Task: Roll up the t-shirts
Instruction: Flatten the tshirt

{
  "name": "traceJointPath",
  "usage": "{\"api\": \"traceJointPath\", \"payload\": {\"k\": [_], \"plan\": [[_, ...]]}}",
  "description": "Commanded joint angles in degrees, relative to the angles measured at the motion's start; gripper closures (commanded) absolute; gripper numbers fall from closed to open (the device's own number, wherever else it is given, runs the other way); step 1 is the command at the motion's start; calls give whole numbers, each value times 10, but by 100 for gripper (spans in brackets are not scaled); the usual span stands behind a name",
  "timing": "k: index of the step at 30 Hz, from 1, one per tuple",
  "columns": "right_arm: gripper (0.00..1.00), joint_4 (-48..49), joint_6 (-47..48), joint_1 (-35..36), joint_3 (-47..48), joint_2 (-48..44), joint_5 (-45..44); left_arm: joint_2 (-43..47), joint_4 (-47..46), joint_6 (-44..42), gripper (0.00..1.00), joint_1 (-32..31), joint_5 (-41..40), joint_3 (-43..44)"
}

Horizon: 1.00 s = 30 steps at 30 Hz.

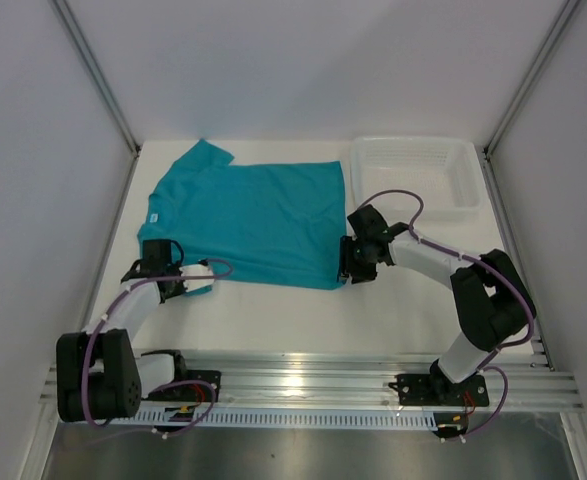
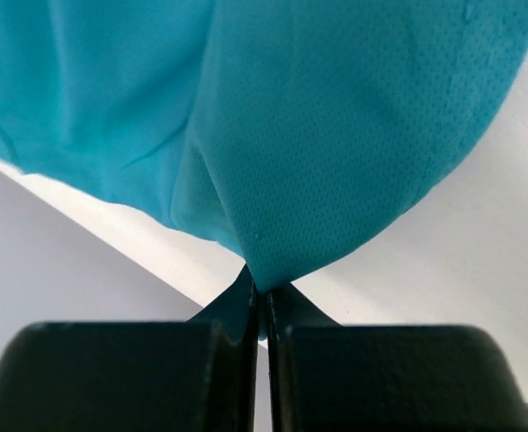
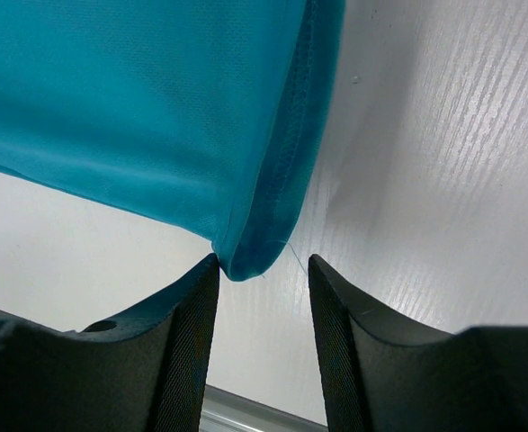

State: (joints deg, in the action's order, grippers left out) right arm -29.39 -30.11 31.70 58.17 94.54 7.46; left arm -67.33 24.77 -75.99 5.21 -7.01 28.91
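Pinching hard now, the left gripper (image 2: 262, 297) has its jaws clamped together on a small peak of the teal t-shirt (image 1: 258, 215), at the near sleeve, about 8 o'clock on the garment in the top view. The shirt itself lies spread flat on the table (image 1: 273, 320), neck label out at 9 o'clock, hem at 3 o'clock, with the white basket (image 1: 463, 190) just off its 1 o'clock corner. Over at the 4 o'clock hem corner the right gripper (image 3: 264, 270) stands released, jaws apart on either side of the corner tip and holding nothing. That's the danger: if the left side lifts or pulls before the right closes, the cloth will likely drag askew and bunch. The corner barely reaches between the right fingers, so a close could catch only the seam edge, or miss. And that left bite looks thin; the slick mesh may slip free under tension.
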Motion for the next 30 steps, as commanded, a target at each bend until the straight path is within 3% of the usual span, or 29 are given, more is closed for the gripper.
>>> {"api": "traceJointPath", "payload": {"k": [1, 9, 21, 30], "plan": [[52, 7, -7, 3, 22, -5, 13, 40, 37, 19, 99, 0, 28, -8], [54, 18, 1, 2, 22, 50, 47, 80, 59, 46, 99, 1, 38, 2], [56, -93, 24, -35, -33, -72, -19, 74, 69, 47, 99, 1, 50, 21], [50, -28, 35, -13, 37, -17, 21, 74, 68, 53, 99, 1, 52, 23]]}}
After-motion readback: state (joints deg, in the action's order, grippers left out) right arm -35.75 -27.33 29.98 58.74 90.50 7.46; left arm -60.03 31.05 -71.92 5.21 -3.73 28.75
